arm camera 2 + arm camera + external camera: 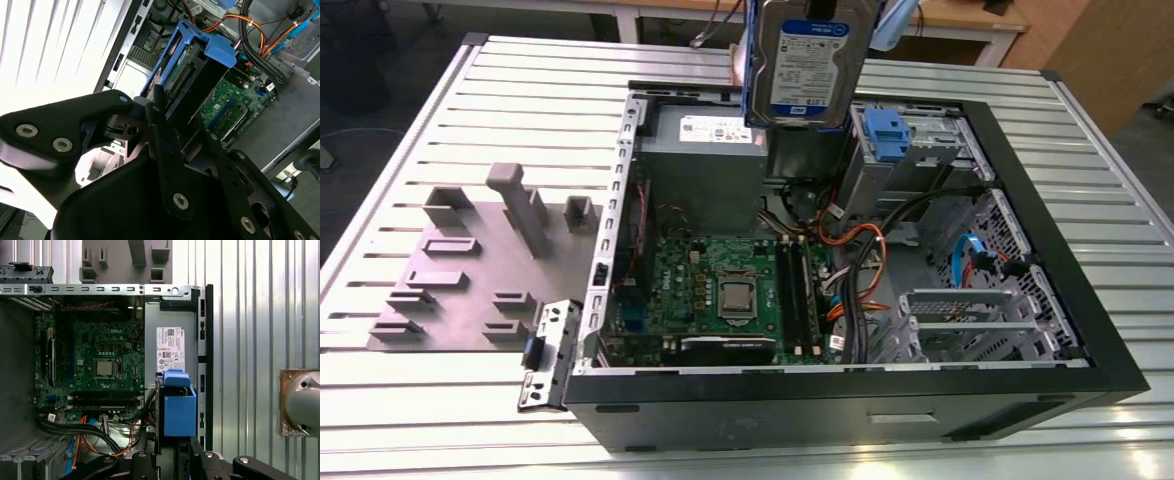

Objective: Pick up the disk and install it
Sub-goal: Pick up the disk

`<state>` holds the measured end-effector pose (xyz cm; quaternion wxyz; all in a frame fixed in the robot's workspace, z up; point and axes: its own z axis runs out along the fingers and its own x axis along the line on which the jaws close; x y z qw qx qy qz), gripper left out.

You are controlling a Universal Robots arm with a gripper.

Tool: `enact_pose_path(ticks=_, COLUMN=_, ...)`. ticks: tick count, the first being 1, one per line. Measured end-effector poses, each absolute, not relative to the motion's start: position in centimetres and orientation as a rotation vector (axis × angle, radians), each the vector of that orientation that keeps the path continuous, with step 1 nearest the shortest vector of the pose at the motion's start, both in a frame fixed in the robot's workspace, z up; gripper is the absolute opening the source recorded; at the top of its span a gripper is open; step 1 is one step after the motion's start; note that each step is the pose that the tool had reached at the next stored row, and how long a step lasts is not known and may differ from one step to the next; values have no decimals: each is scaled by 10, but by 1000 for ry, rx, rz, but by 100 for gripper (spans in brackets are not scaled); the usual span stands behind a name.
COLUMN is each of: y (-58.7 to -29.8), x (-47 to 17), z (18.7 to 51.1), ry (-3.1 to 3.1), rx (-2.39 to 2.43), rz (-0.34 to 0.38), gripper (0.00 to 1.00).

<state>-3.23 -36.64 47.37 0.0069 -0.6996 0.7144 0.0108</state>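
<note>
Disk pickup looks done: it's hanging upright in the air over the open computer case, above the power supply. Gripper is clamped on its blue frame. Not seated anywhere yet, so the install is left.

One disk was counted, one open computer case, one grey power-supply box, one green motherboard, one grey fixture block, one slatted table.

Disk: silver-grey HDD w/ white-blue label, blue plastic bracket round edges. Was held aloft, upright on edge, label facing exterior view. Hung over open PC case, above PSU box.
</note>
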Motion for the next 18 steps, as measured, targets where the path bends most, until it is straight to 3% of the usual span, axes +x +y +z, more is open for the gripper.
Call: enact_pose_path(ticks=18, y=-409, x=-32, z=474, ry=2235, rx=-2188, rz=34, gripper=35)
